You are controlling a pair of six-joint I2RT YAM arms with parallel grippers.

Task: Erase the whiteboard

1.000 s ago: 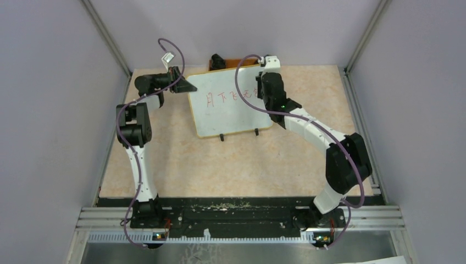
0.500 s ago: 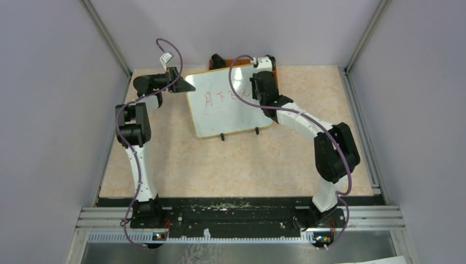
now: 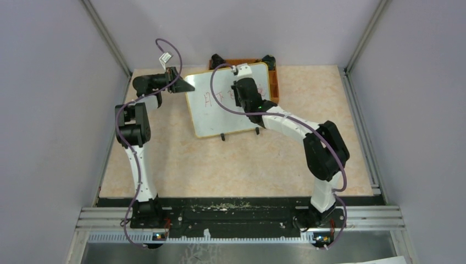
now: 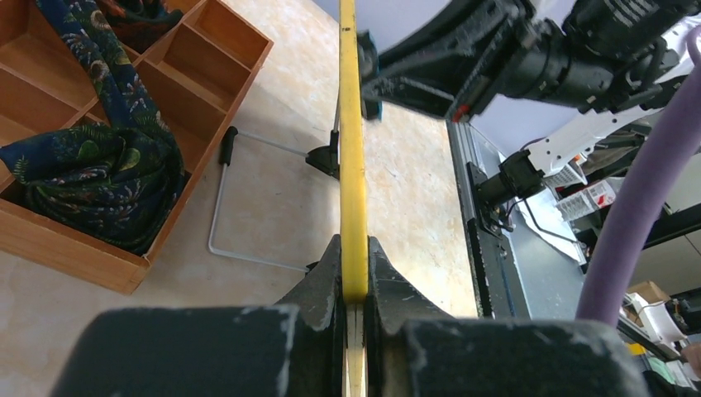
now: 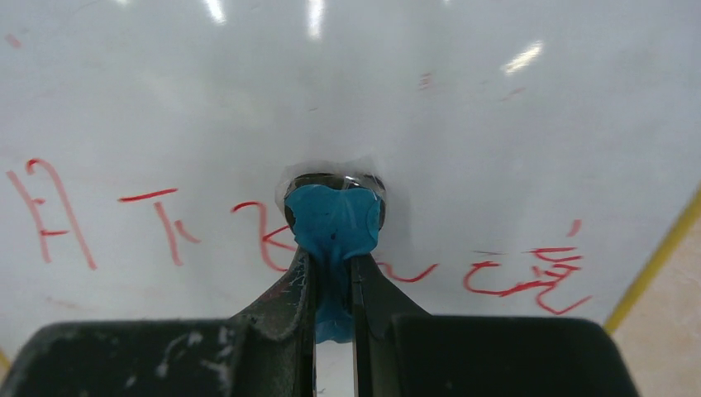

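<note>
**Top view.** The whiteboard (image 3: 220,118) stands at the far middle of the table (image 3: 220,165), tilted back on two small black feet. The left gripper (image 3: 186,87) meets the board's left edge. The right gripper (image 3: 240,93) is over the upper middle of the board face, and its arm covers part of the red writing (image 3: 210,100). An orange tray (image 3: 273,80) sits behind the board's far right corner. Finger positions cannot be read from this view.

**Left wrist view.** The board is seen edge-on. The yellow frame (image 4: 350,124) is pinched between the two black fingers (image 4: 324,277) of the left gripper. Behind the board, a wire leg (image 4: 216,211) rests on the table. The tray's compartments hold a dark patterned cloth (image 4: 91,165). A purple cable (image 4: 641,182) crosses the right side of the view.

**Right wrist view.** The right gripper's fingers are pressed together on a blue pad (image 5: 335,219). The pad is pushed flat against the board face, in the middle of the row of writing. Red characters show on both sides of the pad. The pad hides the strokes beneath it.
</note>
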